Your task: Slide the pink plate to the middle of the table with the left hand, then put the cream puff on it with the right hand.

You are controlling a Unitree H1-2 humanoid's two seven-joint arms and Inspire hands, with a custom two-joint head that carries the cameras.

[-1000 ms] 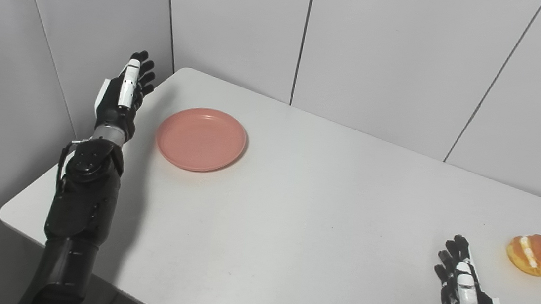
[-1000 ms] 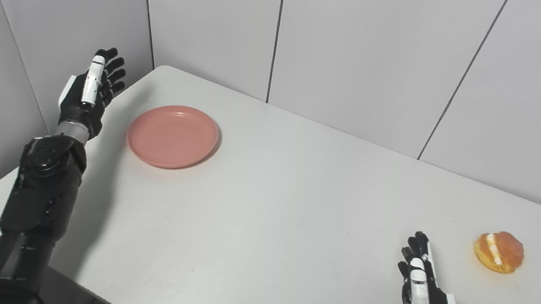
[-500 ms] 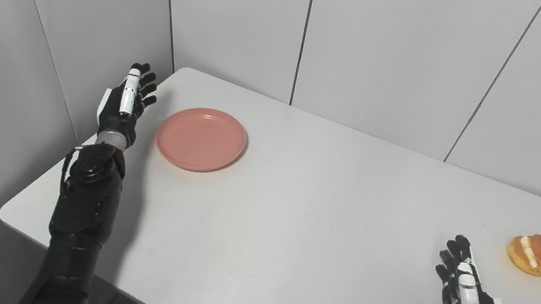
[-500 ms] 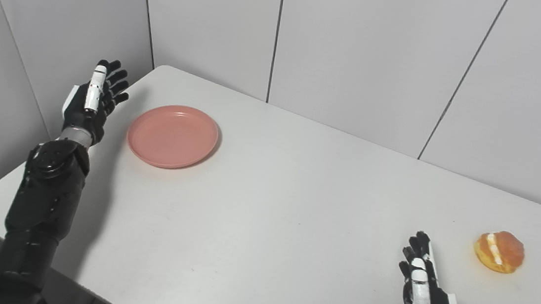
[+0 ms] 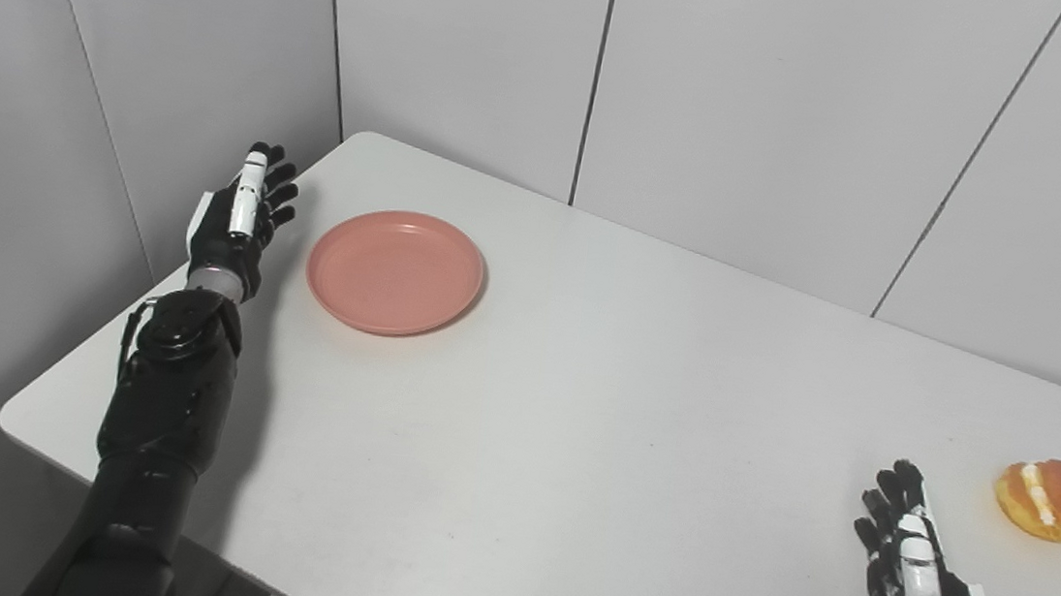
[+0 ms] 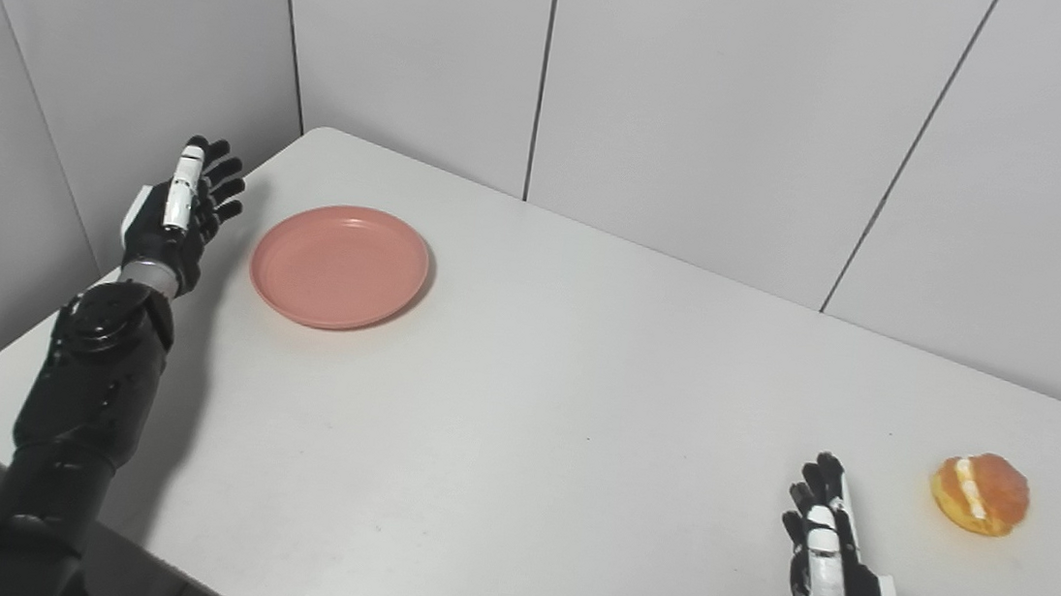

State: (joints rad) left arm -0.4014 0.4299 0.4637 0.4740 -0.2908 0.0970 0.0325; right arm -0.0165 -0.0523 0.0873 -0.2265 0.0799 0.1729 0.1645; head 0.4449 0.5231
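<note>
A round pink plate (image 5: 395,271) lies empty on the white table (image 5: 597,412) near its far left corner. My left hand (image 5: 241,217) is open and empty, held edge-on just left of the plate, with a gap between them. A golden cream puff (image 5: 1047,499) with a white cream line sits near the table's right edge. My right hand (image 5: 905,558) is open and empty at the front right, left of the cream puff and apart from it.
Grey wall panels (image 5: 476,49) stand close behind the table and along its left side. The table's left corner edge (image 5: 8,413) is near my left forearm.
My left hand has come down and a little nearer the table beside the plate. The plate, the cream puff and the right hand have not moved.
</note>
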